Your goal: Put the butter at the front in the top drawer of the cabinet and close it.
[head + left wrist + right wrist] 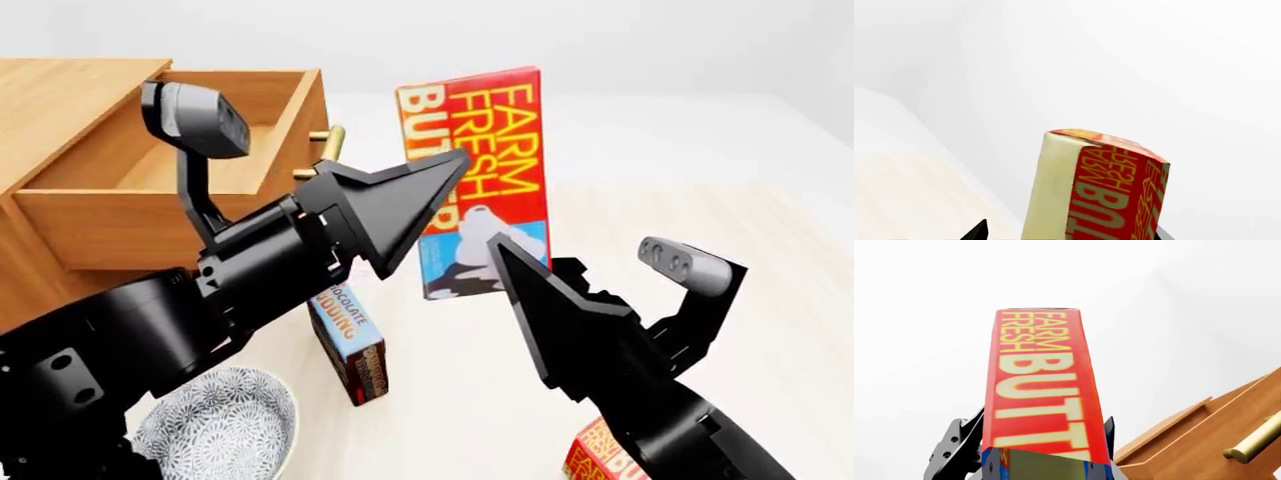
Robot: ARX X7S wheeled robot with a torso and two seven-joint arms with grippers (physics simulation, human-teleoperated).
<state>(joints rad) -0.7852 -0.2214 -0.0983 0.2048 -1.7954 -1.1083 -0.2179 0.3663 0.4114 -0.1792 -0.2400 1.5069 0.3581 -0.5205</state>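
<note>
Butter (478, 165), the red-orange carton lettered in yellow, was held upright in the air between the two arms, just beside the open top drawer (174, 175) of the cabinet (54, 110), not yet over its cavity. In the right wrist view the right gripper (1034, 450) pinched the carton's lower end between dark fingers (954, 447). The left gripper (1067, 235) was not closed on the carton, and its fingertips lay mostly out of frame. A second carton (601, 455), a chocolate pudding box (350, 340) and a patterned bowl (220, 425) rested below on the table (747, 220). Judged from this pose, good practice would be to carry the carton level over the drawer's front wall, clear of the brass handle (327, 145), then lower before releasing.
</note>
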